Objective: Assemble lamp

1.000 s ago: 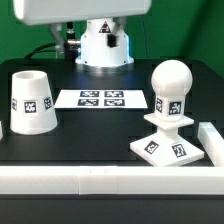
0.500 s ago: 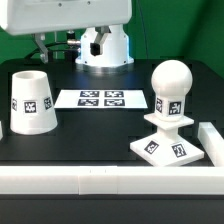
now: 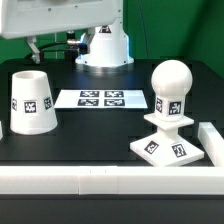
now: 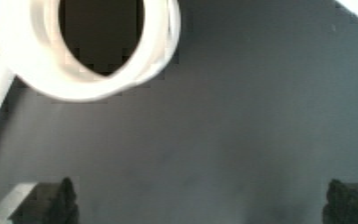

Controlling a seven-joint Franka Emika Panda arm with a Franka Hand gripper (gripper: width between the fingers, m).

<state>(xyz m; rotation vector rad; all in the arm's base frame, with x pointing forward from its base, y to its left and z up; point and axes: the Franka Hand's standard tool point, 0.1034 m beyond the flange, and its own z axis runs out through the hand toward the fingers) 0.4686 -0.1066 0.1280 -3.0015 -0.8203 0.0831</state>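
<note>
The cup-like shade [image 3: 34, 101] stands mouth-up at the exterior view's left; the wrist view looks down into its round open rim [image 4: 91, 48]. The round-headed bulb [image 3: 171, 90] stands upright on the flat square base [image 3: 166, 149] at the exterior view's right. My gripper [image 4: 197, 203] is open and empty, its two dark fingertips [image 4: 48, 200] far apart over bare table beside the shade. In the exterior view the arm's white body [image 3: 60, 17] shows at the top; the fingers are visible below it, above the shade.
The marker board [image 3: 102, 99] lies flat between shade and bulb. The robot pedestal [image 3: 105, 47] stands behind it. A white rail [image 3: 100, 180] runs along the table's front, with a white wall [image 3: 212, 138] at the right edge.
The arm's white body has moved toward the exterior view's left, over the shade's side. The lamp parts have not moved.
</note>
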